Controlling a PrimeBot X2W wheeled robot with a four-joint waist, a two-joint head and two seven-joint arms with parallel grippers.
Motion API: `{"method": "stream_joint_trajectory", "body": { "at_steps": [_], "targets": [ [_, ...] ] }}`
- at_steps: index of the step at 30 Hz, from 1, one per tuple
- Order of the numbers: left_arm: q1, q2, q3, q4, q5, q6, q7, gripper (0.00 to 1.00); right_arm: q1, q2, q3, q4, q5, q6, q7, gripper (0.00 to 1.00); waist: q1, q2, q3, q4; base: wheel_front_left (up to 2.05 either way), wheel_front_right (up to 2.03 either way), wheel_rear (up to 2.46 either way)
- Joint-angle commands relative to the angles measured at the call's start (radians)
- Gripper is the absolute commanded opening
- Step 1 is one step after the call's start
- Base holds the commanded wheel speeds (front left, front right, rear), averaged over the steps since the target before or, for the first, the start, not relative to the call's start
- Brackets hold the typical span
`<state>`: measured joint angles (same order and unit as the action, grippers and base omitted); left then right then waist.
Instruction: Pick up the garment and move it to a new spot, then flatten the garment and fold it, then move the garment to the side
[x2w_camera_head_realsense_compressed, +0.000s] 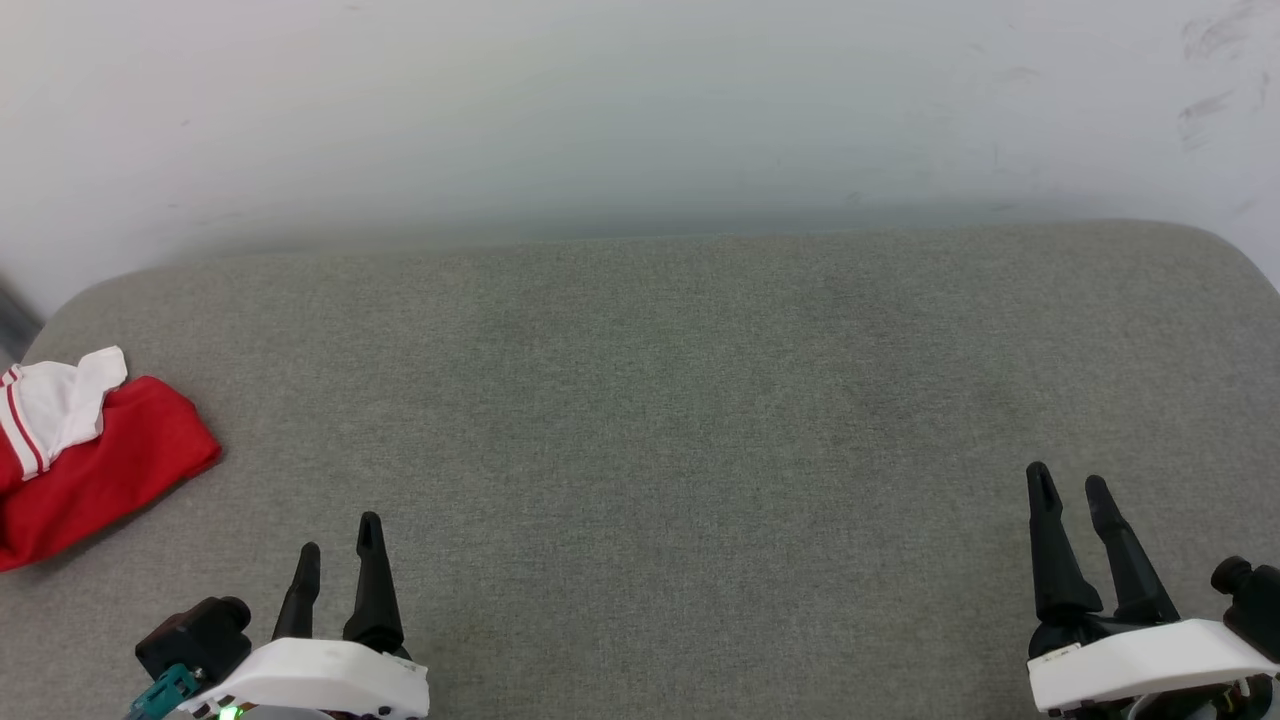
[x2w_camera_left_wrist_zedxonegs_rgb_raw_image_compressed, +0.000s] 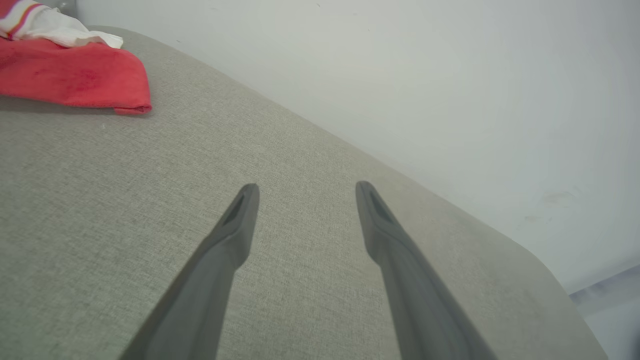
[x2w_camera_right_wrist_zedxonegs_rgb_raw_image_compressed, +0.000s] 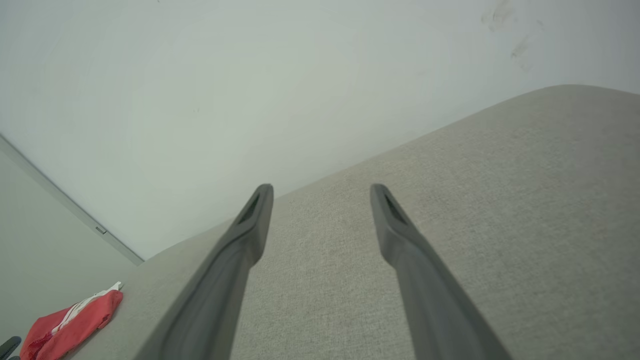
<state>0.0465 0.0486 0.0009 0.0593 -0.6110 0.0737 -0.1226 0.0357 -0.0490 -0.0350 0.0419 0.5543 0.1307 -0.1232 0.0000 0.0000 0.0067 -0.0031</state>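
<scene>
Left gripper (x2w_camera_head_realsense_compressed: 340, 535) and right gripper (x2w_camera_head_realsense_compressed: 1068, 476) are hovering with jaws spread, empty, over the grey fabric surface (x2w_camera_head_realsense_compressed: 650, 400). The garment (x2w_camera_head_realsense_compressed: 110, 460) is lying bunched at its far-left edge. Pick-up is apparently pending, calling for a leftward reach.

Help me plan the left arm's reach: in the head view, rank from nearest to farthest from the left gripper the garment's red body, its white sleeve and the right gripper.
1. Red body, just left of the left gripper.
2. White sleeve, beyond it, farther left.
3. Right gripper, far right across the grey surface.
</scene>
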Motion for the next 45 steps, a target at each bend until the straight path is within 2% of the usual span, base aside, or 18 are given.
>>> {"method": "stream_joint_trajectory", "body": {
  "at_steps": [1,19,36,45],
  "targets": [
    [0.0,0.004,-0.003,-0.015,0.034,0.004,-0.01,1.0,0.0,-0.002,0.002,-0.018,-0.038,0.0,-0.01,1.0,0.0,0.0,0.0,0.0,0.0,0.0,0.0],
    [0.02,0.017,-0.039,-0.023,0.248,0.025,-0.057,1.0,0.032,-0.002,0.005,-0.055,-0.207,0.0,-0.056,1.0,0.0,0.0,-0.002,-0.002,0.0,0.0,0.0],
    [0.04,0.028,-0.062,-0.02,0.4,0.051,-0.095,1.0,0.059,-0.002,0.02,-0.084,-0.35,0.0,-0.094,1.0,0.0,0.0,-0.005,0.0,0.0,0.0,0.0],
    [0.052,0.025,-0.064,-0.024,0.459,0.045,-0.113,1.0,0.071,-0.002,0.024,-0.094,-0.408,0.0,-0.112,1.0,0.0,0.0,-0.008,-0.001,0.0,0.0,0.0]
  ]
}}
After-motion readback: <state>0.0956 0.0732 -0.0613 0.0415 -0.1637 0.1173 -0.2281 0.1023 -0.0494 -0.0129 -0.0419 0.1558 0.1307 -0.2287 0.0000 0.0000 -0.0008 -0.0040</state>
